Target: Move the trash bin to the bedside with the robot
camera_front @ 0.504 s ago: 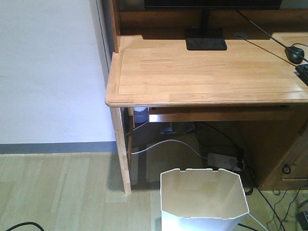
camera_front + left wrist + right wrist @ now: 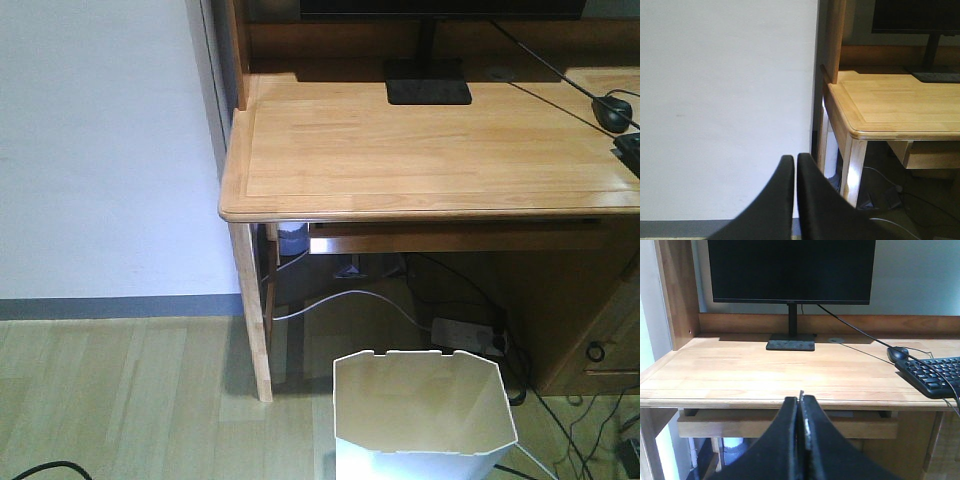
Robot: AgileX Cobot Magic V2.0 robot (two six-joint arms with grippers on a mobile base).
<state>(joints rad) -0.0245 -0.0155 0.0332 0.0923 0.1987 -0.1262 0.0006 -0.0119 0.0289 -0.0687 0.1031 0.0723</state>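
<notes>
**Bin not yet gripped, both claws empty**

The trash bin [image 2: 420,420] stood upright on the floor [image 2: 120,400], just in front of the front edge of the surface [image 2: 420,150] and to the right of its front-left leg [image 2: 252,320]. Cables [image 2: 340,298] and a power strip [image 2: 465,332] lay just behind the bin. No bed showed in any view.

The left claw [image 2: 795,158] had its fingers pressed together, pinching nothing, and faced the wall beside the surface's left edge. The right claw [image 2: 801,399] was likewise pressed together and empty, and looked across the surface toward the monitor [image 2: 790,270].

The step in hand was judged to be taking hold of the bin. To do it well, one claw would need to spread, come down over a flat stretch of the rim rather than a notch, and pinch gently, since the thin wall would likely flex. Drawing the bin away from the cables before turning seemed wise.
</notes>
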